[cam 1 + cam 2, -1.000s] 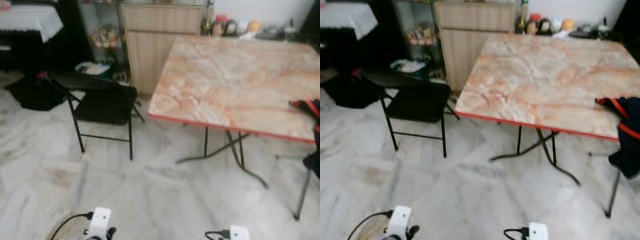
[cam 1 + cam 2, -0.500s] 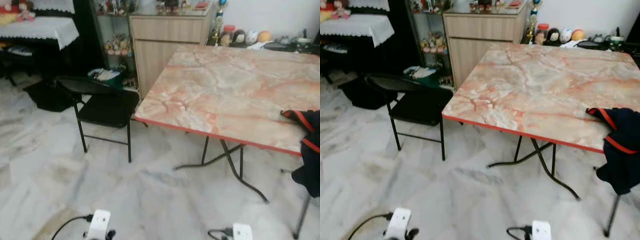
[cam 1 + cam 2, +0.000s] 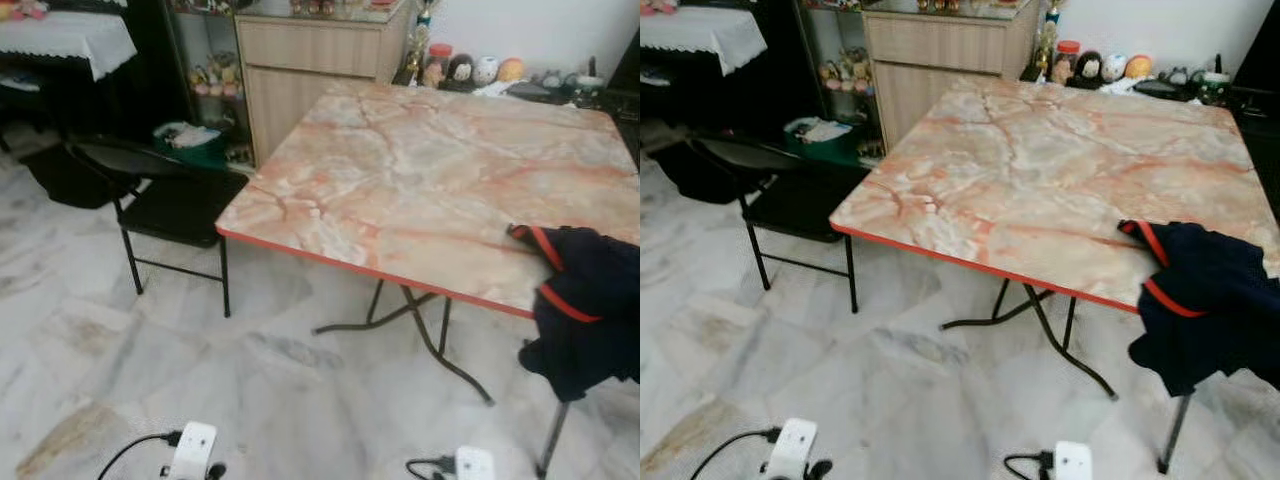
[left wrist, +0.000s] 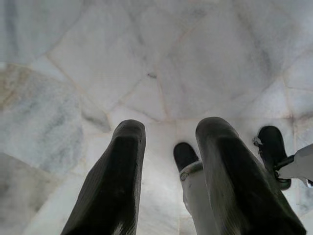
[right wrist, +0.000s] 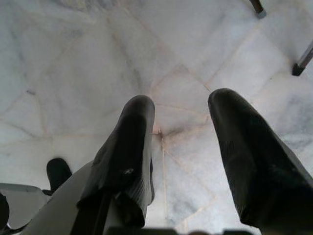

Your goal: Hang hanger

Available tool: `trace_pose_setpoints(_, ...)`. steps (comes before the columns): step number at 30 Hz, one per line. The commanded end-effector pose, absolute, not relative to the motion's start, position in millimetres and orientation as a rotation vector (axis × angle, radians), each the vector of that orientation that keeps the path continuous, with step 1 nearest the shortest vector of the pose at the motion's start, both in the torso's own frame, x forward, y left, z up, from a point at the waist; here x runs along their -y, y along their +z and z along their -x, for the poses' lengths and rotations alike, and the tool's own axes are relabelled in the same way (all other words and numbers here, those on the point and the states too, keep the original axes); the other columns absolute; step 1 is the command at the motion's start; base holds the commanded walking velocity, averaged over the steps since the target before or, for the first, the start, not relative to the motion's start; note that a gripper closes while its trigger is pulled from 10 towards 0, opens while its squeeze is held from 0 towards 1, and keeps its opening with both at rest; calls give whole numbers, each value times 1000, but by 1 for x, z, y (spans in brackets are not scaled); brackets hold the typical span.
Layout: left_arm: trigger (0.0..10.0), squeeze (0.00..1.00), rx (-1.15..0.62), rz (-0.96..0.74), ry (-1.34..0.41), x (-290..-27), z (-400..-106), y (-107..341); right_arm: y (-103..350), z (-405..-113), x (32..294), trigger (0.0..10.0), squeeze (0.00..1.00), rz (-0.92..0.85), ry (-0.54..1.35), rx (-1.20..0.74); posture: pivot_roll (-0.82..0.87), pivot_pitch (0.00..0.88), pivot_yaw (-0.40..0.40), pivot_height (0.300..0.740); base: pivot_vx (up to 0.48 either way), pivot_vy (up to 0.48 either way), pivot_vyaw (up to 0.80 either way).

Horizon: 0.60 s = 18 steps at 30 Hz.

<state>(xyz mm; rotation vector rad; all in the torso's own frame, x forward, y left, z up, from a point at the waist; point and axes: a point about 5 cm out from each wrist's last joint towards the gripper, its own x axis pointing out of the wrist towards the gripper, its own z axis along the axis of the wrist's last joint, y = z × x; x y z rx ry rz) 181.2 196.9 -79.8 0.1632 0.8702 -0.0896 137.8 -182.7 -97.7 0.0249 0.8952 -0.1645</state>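
1. A folding table (image 3: pixel 430 190) with a pink marbled top and a red edge is standing on the pale marble floor (image 3: pixel 280 390), ahead of the robot.
2. A dark navy garment (image 3: pixel 1205 300) with red trim is lying on the table's near right corner and hanging over its edge.
3. I cannot make out a hanger; whether one is sitting inside the garment, I cannot tell.
4. A black folding chair (image 3: pixel 170 200) is standing just beside the table's left side.
5. A wooden cabinet (image 3: pixel 310 70) is standing behind the table's far left corner, with small jars and figures (image 3: pixel 1105 68) lining the wall.
6. The left gripper (image 4: pixel 168 142) is hanging low over the floor, its fingers (image 4: pixel 117 176) standing apart and holding nothing.
7. The right gripper (image 5: pixel 181 127) is likewise pointing down at the floor, its fingers (image 5: pixel 244 156) spread apart and holding nothing.
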Motion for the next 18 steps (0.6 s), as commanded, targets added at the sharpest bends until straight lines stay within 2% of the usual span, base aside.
trace_pose_setpoints(1, 10000, 0, -874, -176, -108, -196, -181, -80, -98, -136, 187, 10000, 0, -17, -175, -897, -179, 0, 26, 740, 0, -322, 0)
trace_pose_setpoints(3, 10000, 0, -875, -177, -110, -196, -181, -80, -98, -136, 187, 10000, 0, -20, -175, -902, -179, 0, 26, 740, 0, -322, 0)
trace_pose_setpoints(10, 10000, 0, -875, -180, -114, -196, -181, -80, -98, -135, 187, 10000, 0, -25, -179, -904, -178, 0, 26, 740, 0, -322, -669)
trace_pose_setpoints(18, 10000, 0, -871, -178, -122, -195, -181, -80, -97, -136, 188, 10000, 0, -17, -179, -894, -174, 0, 22, 740, 0, -322, 0)
